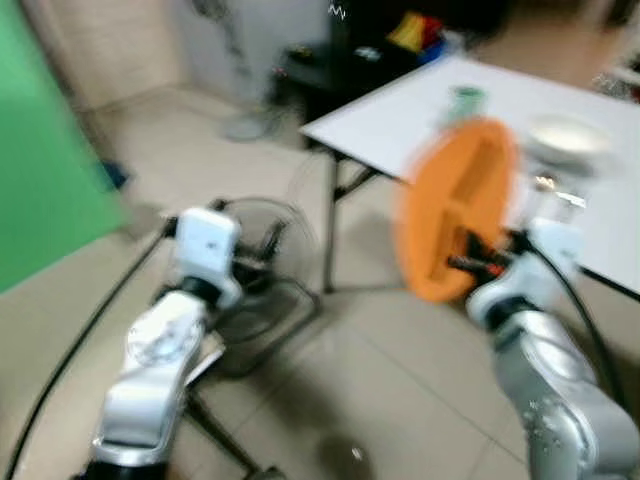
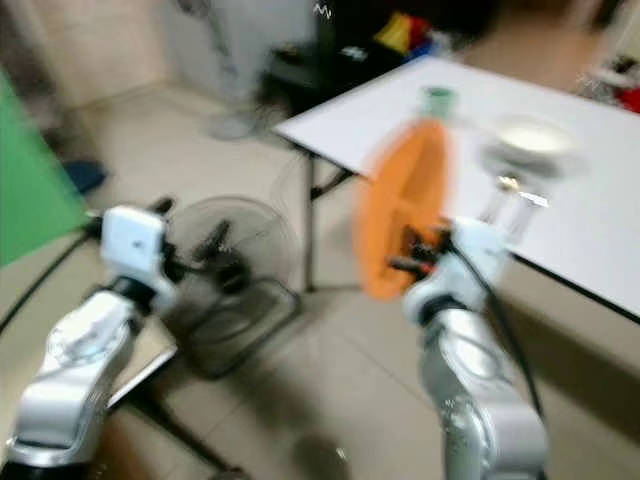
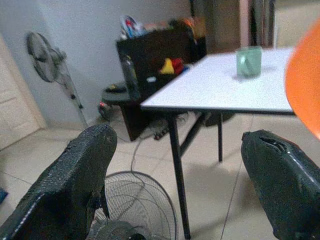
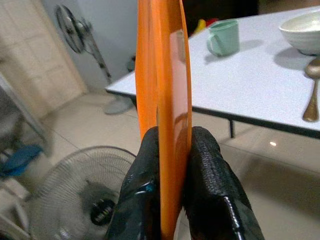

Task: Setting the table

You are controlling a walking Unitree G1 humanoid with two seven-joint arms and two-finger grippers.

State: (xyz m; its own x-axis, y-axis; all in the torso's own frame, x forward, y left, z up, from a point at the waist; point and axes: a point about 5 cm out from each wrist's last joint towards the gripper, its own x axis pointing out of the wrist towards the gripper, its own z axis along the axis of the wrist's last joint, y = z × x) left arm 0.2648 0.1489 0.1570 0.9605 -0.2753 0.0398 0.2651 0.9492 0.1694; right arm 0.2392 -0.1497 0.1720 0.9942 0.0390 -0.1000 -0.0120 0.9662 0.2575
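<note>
1. The right tool [image 4: 172, 150] was clamped on the rim of a round orange plastic plate [image 4: 160, 65], held upright on edge before the white rectangular desk [image 4: 250, 75].
2. The left tool [image 3: 175, 175] stood with fingers apart over a grey floor fan [image 3: 135, 210].
3. On the desk sat a pale green mug [image 4: 223, 36], a white bowl [image 4: 302, 31] and a metal spoon [image 4: 312, 102].

Plain orange plate [image 4: 160, 75], pale green mug [image 4: 223, 37], white bowl [image 4: 304, 31] and a white table [image 4: 250, 80]; black fingers [image 4: 212, 185] and a green screen [image 1: 40, 170].
</note>
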